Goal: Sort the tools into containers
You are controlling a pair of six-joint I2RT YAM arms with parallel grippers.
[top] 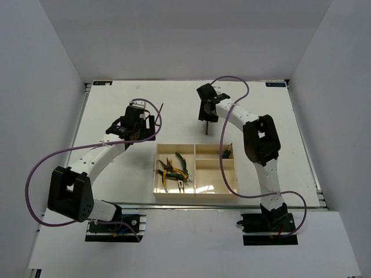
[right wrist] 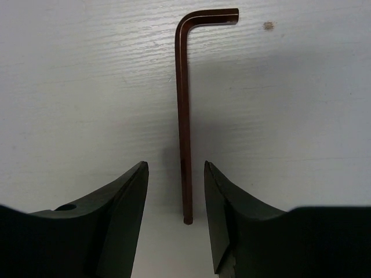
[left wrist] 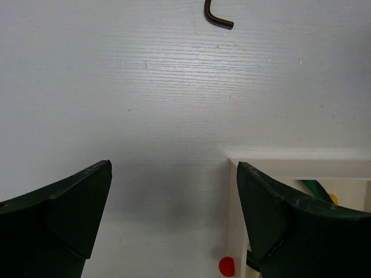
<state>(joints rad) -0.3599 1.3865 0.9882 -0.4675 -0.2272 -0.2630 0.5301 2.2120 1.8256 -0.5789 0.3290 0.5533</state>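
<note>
Dark fingers (right wrist: 124,208) of my right gripper (right wrist: 175,168) fill the bottom of the right wrist view. They stand a narrow gap apart and grip nothing. A brown L-shaped hex key (right wrist: 183,116) lies flat on the white table (right wrist: 69,87) with the end of its long shank between the two tips. A sliver of table shows on either side of the shank. Its short leg is at the far end and turns to the right in that view.

From the top camera, the right gripper (top: 205,117) is beyond the far wall of the tray (top: 195,196). The hex key (top: 205,128) lies between gripper and tray, apart from the rim.

My left gripper (left wrist: 174,168) is spread wide and carries nothing, with bare table between its fingers. One corner of the tray (left wrist: 233,191) sits just inside the right-hand finger in that view. From above, the left gripper (top: 139,126) is off the tray's far left corner.

Tray contents:
- Large left compartment: yellow-handled pliers (top: 167,172) and green-handled pliers (top: 181,162), lying close together.
- Far right compartment: one green-handled screwdriver (top: 226,153).

The left wrist view also shows a dark bent key end (left wrist: 217,18) at its top edge. I cannot tell whether it is the same hex key.
</note>
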